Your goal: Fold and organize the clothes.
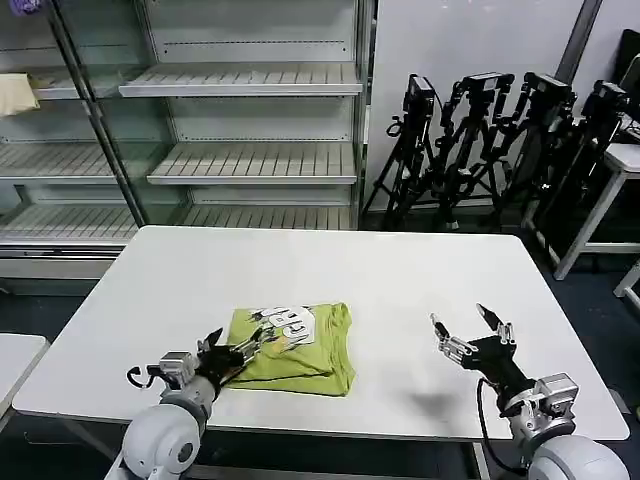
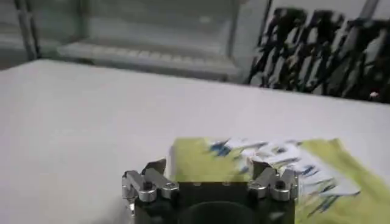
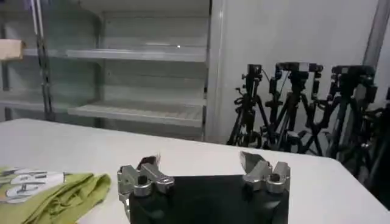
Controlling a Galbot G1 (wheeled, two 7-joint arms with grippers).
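The clothes are one lime yellow-green T-shirt [image 1: 300, 358], folded into a rough square with a white printed patch on top. It lies near the front of the white table [image 1: 400, 270]. My left gripper [image 1: 238, 345] hovers over the shirt's left edge, open. In the left wrist view the shirt [image 2: 329, 176] spreads just beyond the left gripper [image 2: 209, 167], its near edge level with the spread jaws. My right gripper [image 1: 462, 322] hovers open over bare table to the shirt's right, holding nothing. The right wrist view has the right gripper [image 3: 198, 159] and the shirt [image 3: 55, 189] off to one side.
Empty glass-fronted shelving [image 1: 250, 160] stands behind the table, with a pale cream cloth [image 1: 15, 92] on a left shelf. Black tripods [image 1: 500, 140] crowd the back right. Small white tables stand at the left [image 1: 15, 355] and the right [image 1: 625, 160].
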